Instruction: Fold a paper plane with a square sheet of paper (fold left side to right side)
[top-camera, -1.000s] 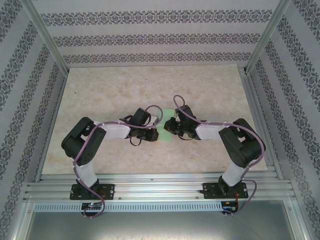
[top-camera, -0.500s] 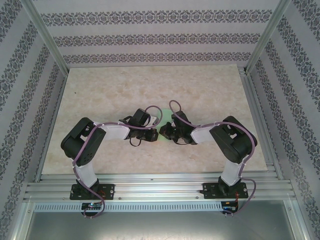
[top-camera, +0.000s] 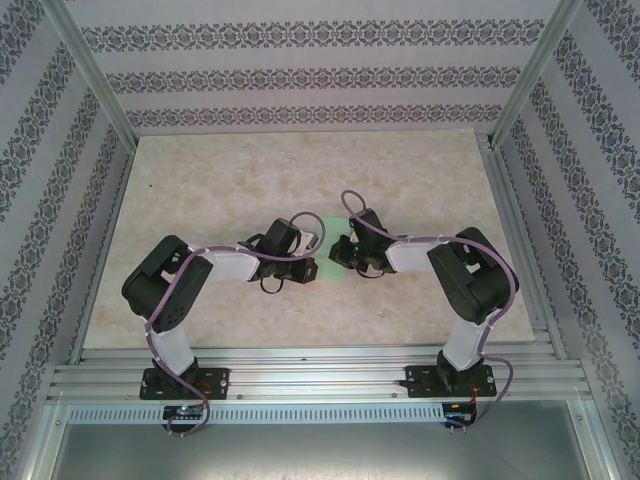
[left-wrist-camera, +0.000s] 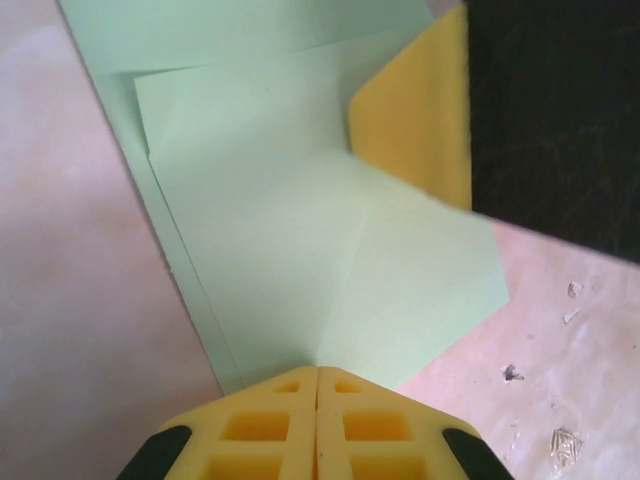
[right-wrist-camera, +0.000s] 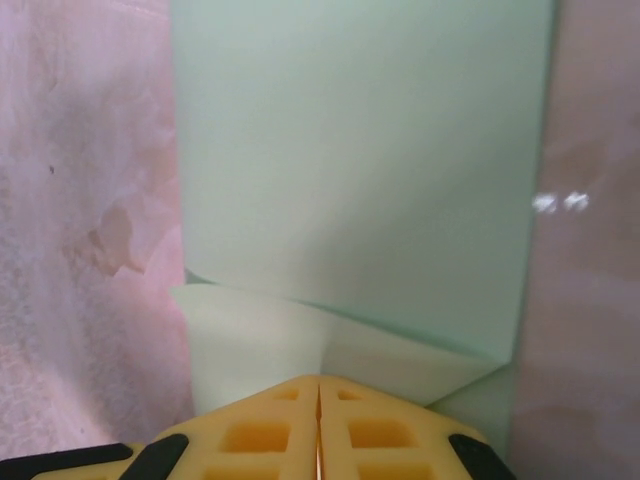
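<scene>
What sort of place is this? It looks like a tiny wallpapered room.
Most likely a lab test booth: a left arm and right arm are bolted to metal rails at the table edge, patterned panels in aluminium posts wall it in, with a green paper sheet between them.

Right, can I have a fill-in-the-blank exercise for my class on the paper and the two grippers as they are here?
The paper is pale ____. The left gripper is ____ (open/shut). The right gripper is tipped in ____ (colour). The paper lies on the ____.
Missing words: green; shut; yellow; table.
</scene>
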